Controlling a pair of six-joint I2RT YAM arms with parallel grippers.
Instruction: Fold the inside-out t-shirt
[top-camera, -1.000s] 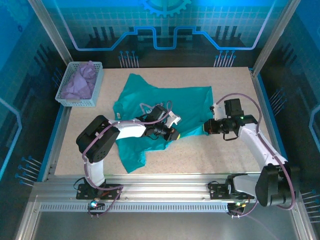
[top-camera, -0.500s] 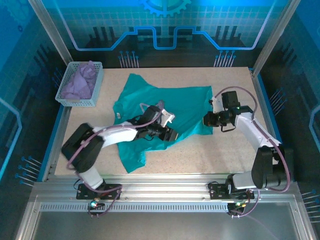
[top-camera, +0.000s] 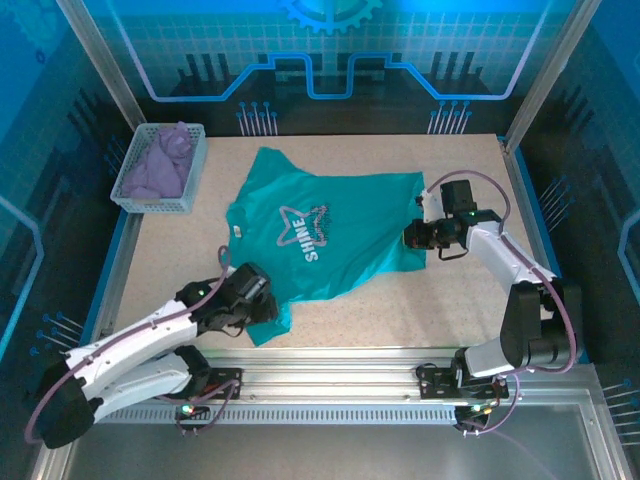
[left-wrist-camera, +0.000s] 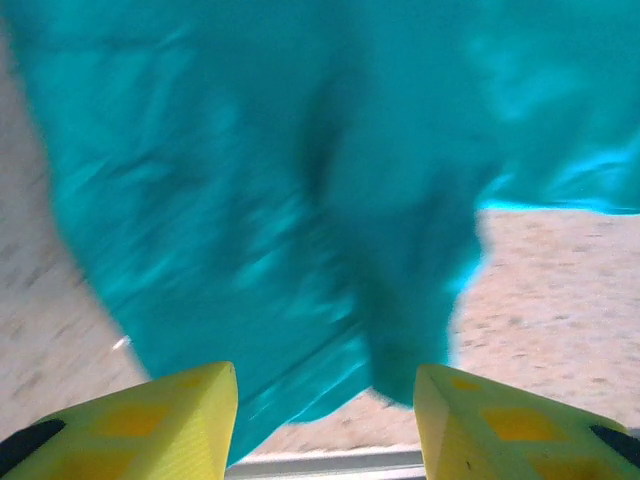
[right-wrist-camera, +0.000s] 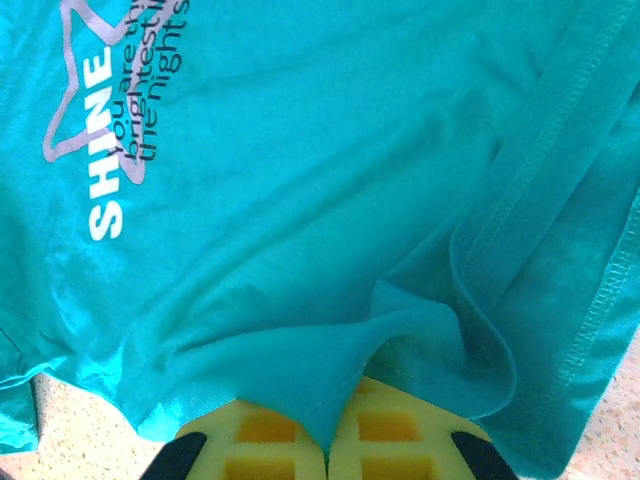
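At the far left corner of my speckled beige table (top-camera: 420, 310) sits a white slatted basket (top-camera: 150, 205), with a crumpled lavender cloth (top-camera: 160, 165) heaped inside it. A blue gear-patterned panel (top-camera: 330, 60) stands behind, and an aluminium rail (top-camera: 330, 385) lines the near edge.

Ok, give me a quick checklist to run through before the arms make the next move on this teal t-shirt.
1. Right gripper shut on the t-shirt edge: ok.
2. Left gripper open, nothing between its fingers: ok.
3. T-shirt lying flat: not ok, fabric bunches by the right gripper.
4. T-shirt wholly on the table: not ok, the right gripper holds its edge up.
5. Lavender cloth in its basket, apart from the t-shirt: ok.
6. Left gripper clear of the fabric: cannot tell, blurred.
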